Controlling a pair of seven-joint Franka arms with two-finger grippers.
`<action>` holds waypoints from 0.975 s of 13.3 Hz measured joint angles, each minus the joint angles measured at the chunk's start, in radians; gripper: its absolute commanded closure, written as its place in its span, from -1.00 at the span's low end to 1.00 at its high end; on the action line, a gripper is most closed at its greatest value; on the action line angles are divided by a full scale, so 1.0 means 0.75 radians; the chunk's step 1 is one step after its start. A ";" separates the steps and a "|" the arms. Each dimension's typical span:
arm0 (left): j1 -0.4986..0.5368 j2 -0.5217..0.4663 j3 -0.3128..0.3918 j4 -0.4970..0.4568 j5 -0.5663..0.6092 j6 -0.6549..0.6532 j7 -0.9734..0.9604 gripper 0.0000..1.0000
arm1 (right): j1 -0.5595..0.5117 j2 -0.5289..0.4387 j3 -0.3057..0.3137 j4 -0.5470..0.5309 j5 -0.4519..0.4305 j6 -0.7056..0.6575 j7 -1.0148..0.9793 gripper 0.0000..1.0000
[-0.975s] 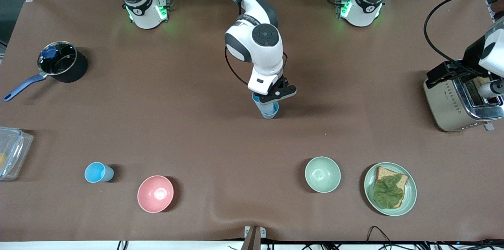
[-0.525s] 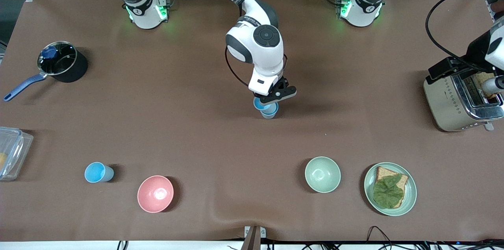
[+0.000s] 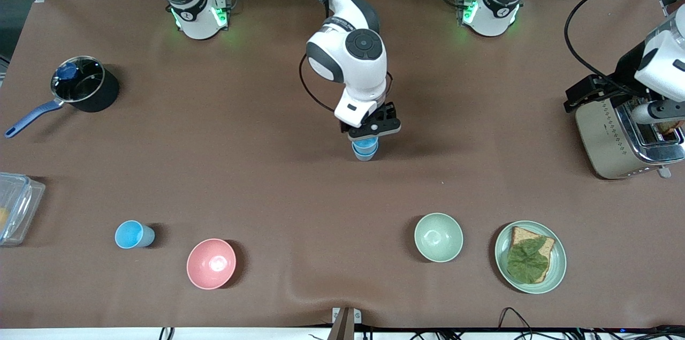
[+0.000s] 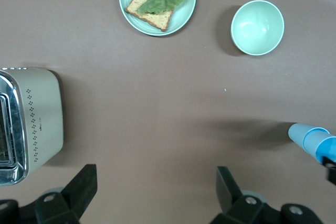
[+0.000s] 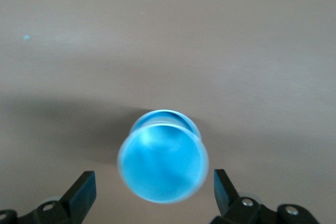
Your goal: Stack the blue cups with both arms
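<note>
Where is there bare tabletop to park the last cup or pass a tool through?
Widest bare patch: between the pot, the stacked cups and the lone cup. Another lies between the stack and the toaster. Crowded: the pale green bowl beside the sandwich plate, and under the right tool.

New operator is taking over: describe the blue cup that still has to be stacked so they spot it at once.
Start at the clear plastic container at the right arm's end of the table. The lone blue cup stands beside it, nearer the front camera, with the pink bowl alongside. Unlike the stacked cups under the right gripper, it stands alone.
</note>
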 measured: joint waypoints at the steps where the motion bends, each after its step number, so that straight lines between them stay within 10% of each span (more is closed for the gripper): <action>1: -0.003 0.000 0.004 0.000 0.000 0.000 0.000 -1.00 | -0.030 -0.035 -0.005 0.005 0.000 -0.065 -0.005 -1.00; 13: -0.097 0.002 0.091 -0.012 0.000 0.000 0.002 -1.00 | -0.827 -0.669 -0.010 -0.409 0.068 -0.513 -0.960 -1.00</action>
